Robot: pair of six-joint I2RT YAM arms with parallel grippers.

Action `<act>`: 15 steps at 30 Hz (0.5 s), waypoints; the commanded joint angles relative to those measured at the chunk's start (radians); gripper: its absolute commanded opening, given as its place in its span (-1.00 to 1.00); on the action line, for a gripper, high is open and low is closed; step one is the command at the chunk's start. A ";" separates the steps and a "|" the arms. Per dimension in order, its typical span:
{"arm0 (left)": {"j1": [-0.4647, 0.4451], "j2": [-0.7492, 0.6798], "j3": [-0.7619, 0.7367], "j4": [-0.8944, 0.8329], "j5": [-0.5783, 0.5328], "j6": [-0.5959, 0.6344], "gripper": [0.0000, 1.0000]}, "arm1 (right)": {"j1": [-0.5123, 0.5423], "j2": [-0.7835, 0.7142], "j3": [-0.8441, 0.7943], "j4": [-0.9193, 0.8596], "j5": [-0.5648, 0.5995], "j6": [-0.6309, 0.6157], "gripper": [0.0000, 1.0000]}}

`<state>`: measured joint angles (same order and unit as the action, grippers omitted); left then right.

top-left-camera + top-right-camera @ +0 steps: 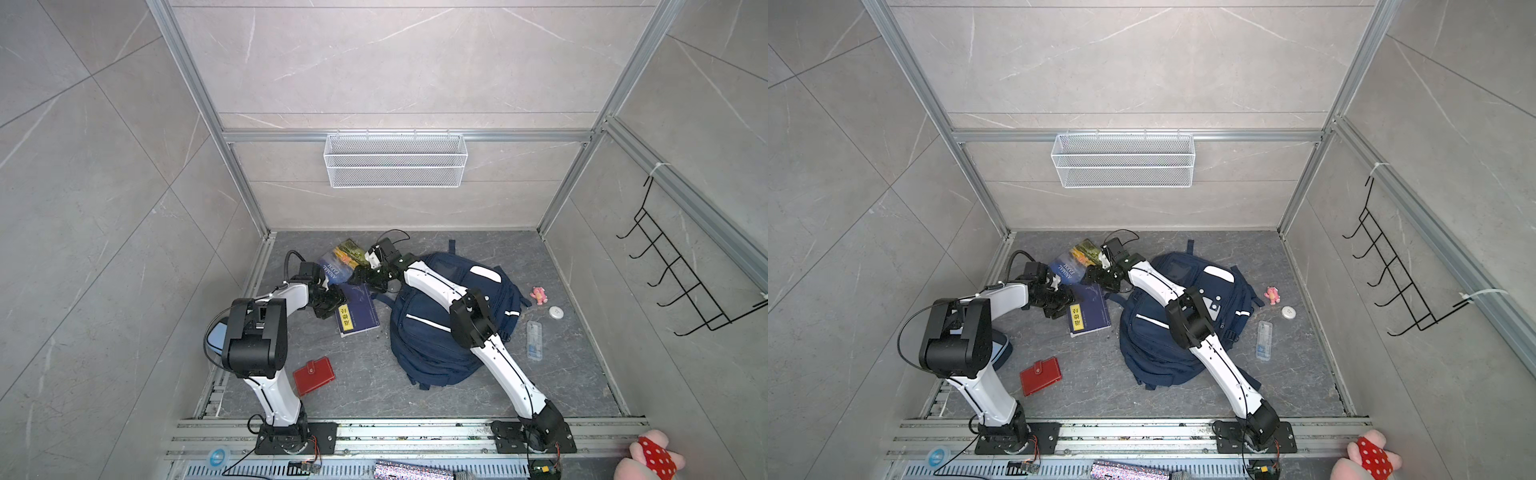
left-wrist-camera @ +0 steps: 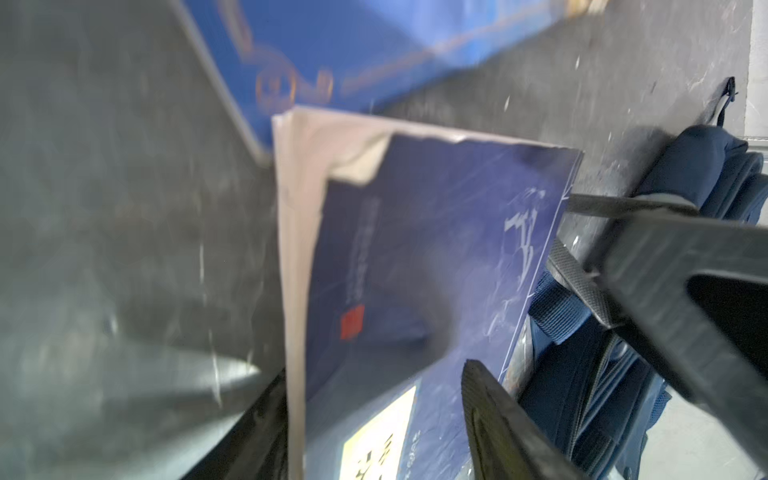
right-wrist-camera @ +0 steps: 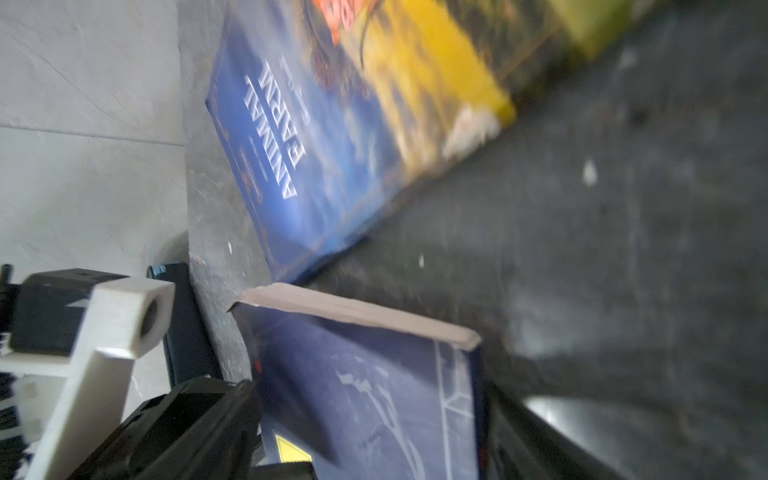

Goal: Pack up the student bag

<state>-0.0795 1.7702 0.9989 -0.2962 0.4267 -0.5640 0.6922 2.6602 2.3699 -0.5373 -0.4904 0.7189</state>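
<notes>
We see dark stone counter (image 1: 415, 395), grey tiled walls (image 1: 395, 62); left gripper (image 1: 340, 300) astride navy book (image 1: 361, 316), grip unclear; right gripper (image 1: 360, 277) spread wide.

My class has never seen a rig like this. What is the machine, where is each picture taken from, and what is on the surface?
Two robot arms stand at a grey table. Two pictures look down from overhead; two come from cameras on the wrists. On the table: the student bag, an Animal Farm book, a dark blue book, a red wallet, a pink toy and a clear case. The left hand and right hand are both at the dark blue book; whether either grips it, I cannot tell.
</notes>
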 commanded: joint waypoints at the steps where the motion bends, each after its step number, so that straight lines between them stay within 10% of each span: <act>1: -0.039 -0.080 -0.057 0.027 0.007 -0.074 0.27 | 0.026 -0.075 -0.183 -0.011 -0.024 0.007 0.47; 6: -0.064 -0.222 -0.162 0.041 -0.058 -0.158 0.33 | 0.025 -0.217 -0.383 0.044 -0.033 0.008 0.40; 8: -0.054 -0.247 -0.118 -0.026 -0.090 -0.100 0.65 | 0.025 -0.250 -0.401 0.051 -0.033 0.008 0.41; 15: 0.055 -0.167 0.147 -0.223 -0.131 0.127 0.82 | 0.019 -0.228 -0.162 -0.113 0.046 0.010 0.54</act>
<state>-0.0837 1.5810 1.0760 -0.4541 0.3206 -0.5358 0.7094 2.4466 2.0964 -0.5716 -0.4953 0.7258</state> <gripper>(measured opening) 0.910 0.762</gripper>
